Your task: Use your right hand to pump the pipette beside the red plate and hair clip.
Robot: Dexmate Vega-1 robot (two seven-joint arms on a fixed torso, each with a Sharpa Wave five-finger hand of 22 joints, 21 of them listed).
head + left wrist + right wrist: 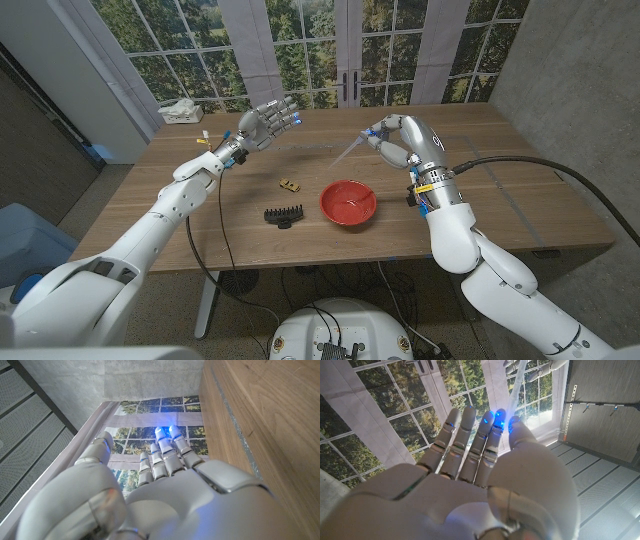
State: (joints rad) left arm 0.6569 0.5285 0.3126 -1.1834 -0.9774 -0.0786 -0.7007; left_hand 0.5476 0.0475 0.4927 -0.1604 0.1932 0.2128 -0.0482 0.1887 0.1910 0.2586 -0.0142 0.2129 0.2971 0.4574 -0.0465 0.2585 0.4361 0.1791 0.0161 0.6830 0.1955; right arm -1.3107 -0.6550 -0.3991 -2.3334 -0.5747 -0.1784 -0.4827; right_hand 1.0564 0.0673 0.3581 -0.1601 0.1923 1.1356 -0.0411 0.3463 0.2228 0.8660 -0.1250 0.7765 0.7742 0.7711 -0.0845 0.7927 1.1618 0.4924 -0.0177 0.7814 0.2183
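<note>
Head view over the wooden worktop (500,180): the robot's right hand (397,140) is raised above the far right part of the surface, its fingers curled around the bulb end of a clear pipette (352,150) whose thin tip slants down to the left, clear of the wood. Below it, near the front edge, sits the red plate (348,203), with the black hair clip (284,214) just to its left and a small yellowish object (290,184) a little farther back. The left hand (265,124) hovers over the far left of the worktop, fingers spread and holding nothing. A white box (181,110) stands at the far left corner. From the right wrist, the pipette's pale shaft (517,382) extends beyond the fingertips (492,417) toward the windows
</note>
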